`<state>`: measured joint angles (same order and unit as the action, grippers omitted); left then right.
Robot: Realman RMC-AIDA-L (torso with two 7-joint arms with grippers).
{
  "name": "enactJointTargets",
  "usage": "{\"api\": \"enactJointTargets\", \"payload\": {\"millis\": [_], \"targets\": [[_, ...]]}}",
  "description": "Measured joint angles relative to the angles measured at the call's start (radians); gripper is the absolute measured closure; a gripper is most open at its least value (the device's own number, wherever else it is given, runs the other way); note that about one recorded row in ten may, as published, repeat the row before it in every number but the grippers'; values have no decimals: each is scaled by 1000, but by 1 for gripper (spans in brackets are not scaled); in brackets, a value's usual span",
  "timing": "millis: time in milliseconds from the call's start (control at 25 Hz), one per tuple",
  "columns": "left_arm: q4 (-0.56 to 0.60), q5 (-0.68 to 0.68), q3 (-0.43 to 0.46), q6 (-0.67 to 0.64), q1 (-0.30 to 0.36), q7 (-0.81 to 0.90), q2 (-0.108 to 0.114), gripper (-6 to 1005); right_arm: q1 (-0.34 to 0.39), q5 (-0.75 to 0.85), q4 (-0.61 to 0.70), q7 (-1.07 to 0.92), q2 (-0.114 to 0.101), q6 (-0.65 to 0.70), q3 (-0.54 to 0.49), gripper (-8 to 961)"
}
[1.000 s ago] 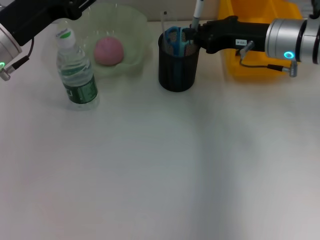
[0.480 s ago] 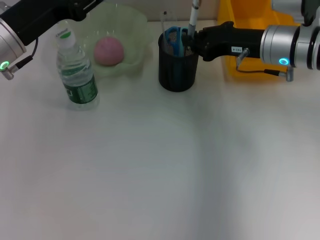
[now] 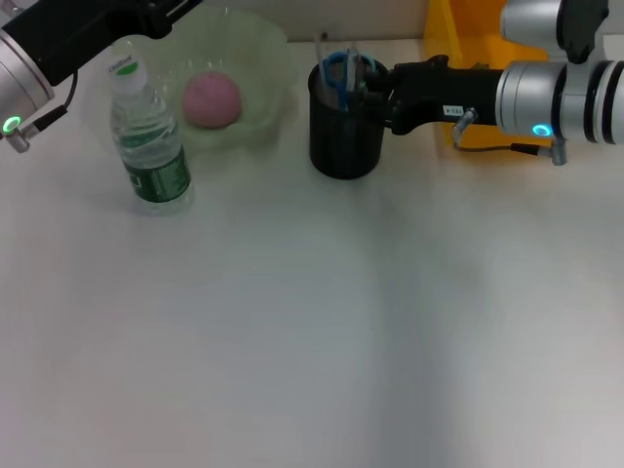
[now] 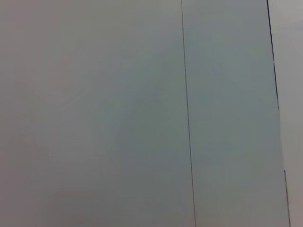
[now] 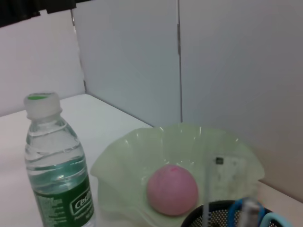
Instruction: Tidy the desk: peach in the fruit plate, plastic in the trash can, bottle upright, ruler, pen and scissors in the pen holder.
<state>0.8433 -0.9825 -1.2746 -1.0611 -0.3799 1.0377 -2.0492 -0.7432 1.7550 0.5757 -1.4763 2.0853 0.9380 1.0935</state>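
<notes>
The pink peach point(image 3: 212, 99) lies in the pale green fruit plate point(image 3: 255, 58). An upright water bottle point(image 3: 148, 136) stands to the plate's left. The black pen holder point(image 3: 343, 132) holds blue-handled scissors point(image 3: 337, 71), a thin clear ruler point(image 3: 322, 47) and a grey pen point(image 3: 353, 60). My right gripper point(image 3: 375, 83) sits at the holder's right rim. In the right wrist view I see the bottle point(image 5: 57, 165), the peach point(image 5: 171, 189), the plate point(image 5: 142, 151), the ruler point(image 5: 207, 189), the pen point(image 5: 248, 213) and the scissors point(image 5: 270, 220). My left gripper point(image 3: 161, 12) hangs at the far left, above the bottle. Plastic is in view.
A yellow trash can point(image 3: 478, 44) stands behind my right arm at the back right. The left wrist view shows only a pale wall panel point(image 4: 142, 113). The white desk point(image 3: 312, 322) stretches toward me in front of the objects.
The pen that stuck up high above the holder has sunk down into it. My right arm has lowered and drawn slightly left. The left arm has barely moved.
</notes>
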Motion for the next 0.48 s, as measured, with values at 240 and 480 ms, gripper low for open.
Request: {"api": "enactJointTargets", "payload": {"millis": [240, 480], "targets": [[0, 0, 0, 0, -1, 1, -2, 316, 8, -9, 15, 2, 1, 1, -7, 579], [0, 0, 0, -1, -2, 1, -1, 307, 116, -94, 151, 8, 2, 83, 21, 535]]}}
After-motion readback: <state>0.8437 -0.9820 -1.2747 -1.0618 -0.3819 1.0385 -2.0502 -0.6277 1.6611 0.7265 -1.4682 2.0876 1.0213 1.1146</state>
